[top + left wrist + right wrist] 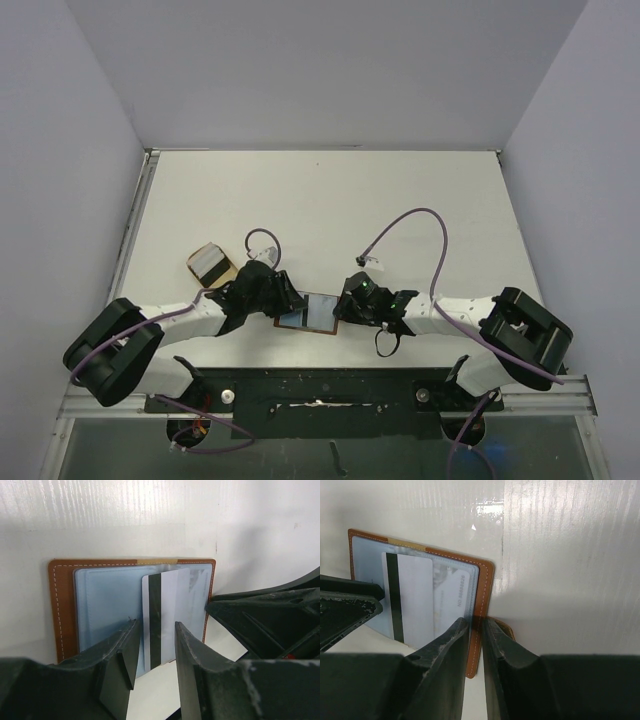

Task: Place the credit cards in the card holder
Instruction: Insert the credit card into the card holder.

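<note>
I judge the job about midway for this card and less for the whole lot. One credit card lies on the pale blue inside of the open card holder, which rests flat on the table between my two tools. The card's far end is well inside the holder's outline and its near end does not jut past the holder's near edge. I cannot tell whether it has slid under a clear pocket or only lies on top. My left gripper straddles that near end with its jaws spread, one finger on each side, and neither seems to press the card. My right gripper is pinched on the holder's brown right-hand edge and pins it in place. The card's long axis runs from my bases toward the far side of the table, crosswise to the opened holder, whose own long axis runs left to right. The dark stripe runs along the card's length near its left edge, and the card leans a touch off square. Beside it, under the plastic, I see faint printing (perhaps a card already seated, though it is too blurred to be sure). What I think is left is to push this card home and then fetch the pale cards that appear to lie in the tan dish off to my left.
</note>
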